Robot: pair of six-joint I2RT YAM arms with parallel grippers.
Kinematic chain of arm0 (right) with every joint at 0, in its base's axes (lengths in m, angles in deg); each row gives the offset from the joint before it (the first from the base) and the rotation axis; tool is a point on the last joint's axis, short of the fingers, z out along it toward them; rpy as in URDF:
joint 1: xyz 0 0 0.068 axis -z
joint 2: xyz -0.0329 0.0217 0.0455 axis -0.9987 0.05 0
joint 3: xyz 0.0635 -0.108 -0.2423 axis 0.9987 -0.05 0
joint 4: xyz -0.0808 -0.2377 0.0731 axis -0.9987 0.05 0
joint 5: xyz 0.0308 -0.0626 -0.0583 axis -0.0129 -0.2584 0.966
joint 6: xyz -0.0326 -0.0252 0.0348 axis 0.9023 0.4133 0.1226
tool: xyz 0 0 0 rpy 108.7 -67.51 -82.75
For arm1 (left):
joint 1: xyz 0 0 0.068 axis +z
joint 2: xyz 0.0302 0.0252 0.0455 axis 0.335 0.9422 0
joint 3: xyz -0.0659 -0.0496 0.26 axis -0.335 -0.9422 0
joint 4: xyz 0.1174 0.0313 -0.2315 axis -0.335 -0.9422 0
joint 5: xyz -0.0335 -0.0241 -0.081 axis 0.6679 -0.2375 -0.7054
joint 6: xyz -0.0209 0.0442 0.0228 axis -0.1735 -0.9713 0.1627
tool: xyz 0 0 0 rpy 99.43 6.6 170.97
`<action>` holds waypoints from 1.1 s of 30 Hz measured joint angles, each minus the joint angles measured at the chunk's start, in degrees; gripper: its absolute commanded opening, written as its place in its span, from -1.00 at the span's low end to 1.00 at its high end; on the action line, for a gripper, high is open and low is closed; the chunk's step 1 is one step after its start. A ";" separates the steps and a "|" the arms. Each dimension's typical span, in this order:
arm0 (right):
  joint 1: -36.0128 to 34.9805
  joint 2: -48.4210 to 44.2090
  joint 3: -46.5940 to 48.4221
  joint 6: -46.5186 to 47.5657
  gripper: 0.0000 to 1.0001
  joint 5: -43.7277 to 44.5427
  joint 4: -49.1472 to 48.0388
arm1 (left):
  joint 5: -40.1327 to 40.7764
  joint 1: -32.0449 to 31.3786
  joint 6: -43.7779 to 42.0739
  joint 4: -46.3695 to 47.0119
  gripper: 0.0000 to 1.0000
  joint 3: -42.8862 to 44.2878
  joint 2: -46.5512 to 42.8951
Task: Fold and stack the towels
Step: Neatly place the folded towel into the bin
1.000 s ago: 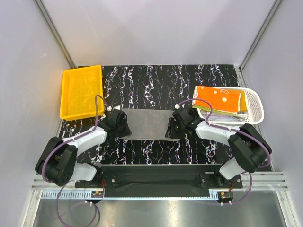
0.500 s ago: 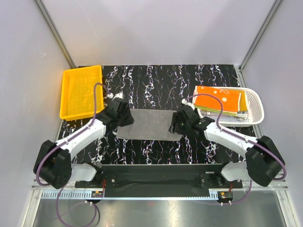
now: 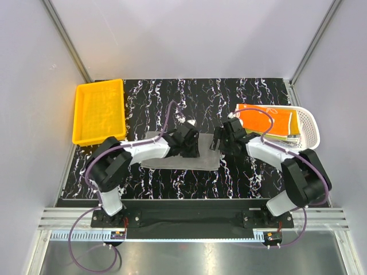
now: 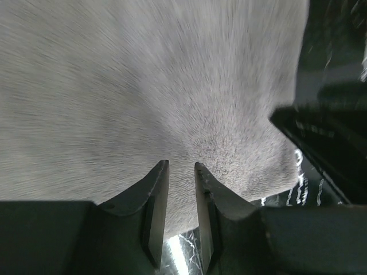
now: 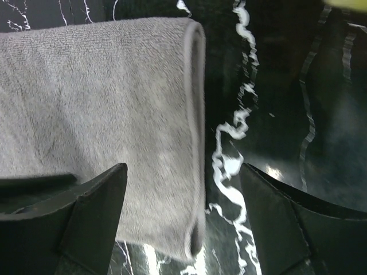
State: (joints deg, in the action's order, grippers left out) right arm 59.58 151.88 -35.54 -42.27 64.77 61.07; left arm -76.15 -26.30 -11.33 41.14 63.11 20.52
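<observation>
Left end effector nearly closed (right end effector spread wide).

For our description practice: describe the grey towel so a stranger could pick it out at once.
Start at the black marbled table and look to its centre. The grey towel lies there on the tabletop, plain-coloured, unlike the orange towel in the white basket.

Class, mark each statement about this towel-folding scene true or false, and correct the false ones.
1. The right claw is open wide. True.
2. The grey towel lies in the white basket. False: it lies on the table, between the two arms.
3. An orange towel tops the pile in the basket. True.
4. The left claw is above the yellow bin. False: it is over the grey towel; the bin sits at the table's far left corner.
</observation>
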 measured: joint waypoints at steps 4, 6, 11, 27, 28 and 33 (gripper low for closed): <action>0.15 4.55 0.55 -0.31 0.65 -2.23 -3.54 | -0.96 -2.19 1.40 2.43 -0.43 -1.86 2.93; 0.17 6.36 0.55 -0.87 0.57 -3.23 -4.81 | -0.94 -2.58 2.10 3.89 -0.43 -2.75 2.91; -0.28 7.41 -0.04 -2.71 0.39 -4.24 -8.90 | -0.90 -2.60 3.48 6.23 -0.45 -3.96 2.86; -5.60 9.64 5.35 -2.14 -1.00 1.92 -0.74 | 0.79 -3.15 3.78 -0.98 -0.38 -4.55 -8.48; -5.70 9.60 6.58 -1.38 -1.00 2.58 0.94 | 1.31 -3.10 3.41 -2.54 -0.38 -3.93 -10.80; -5.84 9.03 20.46 5.84 -1.00 8.66 16.28 | 2.51 -1.53 0.74 -8.63 -0.36 1.33 -21.22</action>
State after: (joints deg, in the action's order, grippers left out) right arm 53.75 160.91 -15.08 -36.44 73.43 77.36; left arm -73.64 -27.83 -10.59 32.50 64.45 -0.70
